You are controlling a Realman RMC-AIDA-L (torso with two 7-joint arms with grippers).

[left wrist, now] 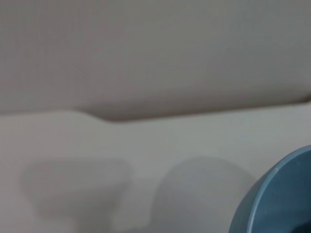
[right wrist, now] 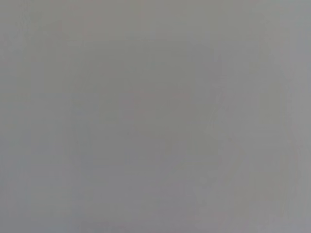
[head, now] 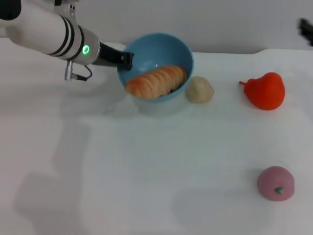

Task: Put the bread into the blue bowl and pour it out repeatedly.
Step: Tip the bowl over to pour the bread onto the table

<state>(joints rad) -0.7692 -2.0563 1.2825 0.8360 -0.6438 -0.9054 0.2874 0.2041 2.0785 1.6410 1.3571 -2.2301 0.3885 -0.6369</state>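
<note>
The blue bowl (head: 161,51) is tilted at the back of the white table, its opening turned toward me. My left gripper (head: 126,59) is shut on its left rim and holds it there. The bread (head: 157,81), orange-and-cream striped, lies across the bowl's lower side, with its left end poking out over the rim. In the left wrist view only a slice of the bowl's wall (left wrist: 277,199) shows. A dark bit of my right gripper (head: 306,30) shows at the far right edge, well away from the bowl. The right wrist view is plain grey.
A small round beige lump (head: 199,90) sits just right of the bowl. Further right lies a red pear-shaped toy (head: 266,91), and a pink round toy (head: 276,183) rests near the front right. The table's (head: 122,161) back edge meets a pale wall.
</note>
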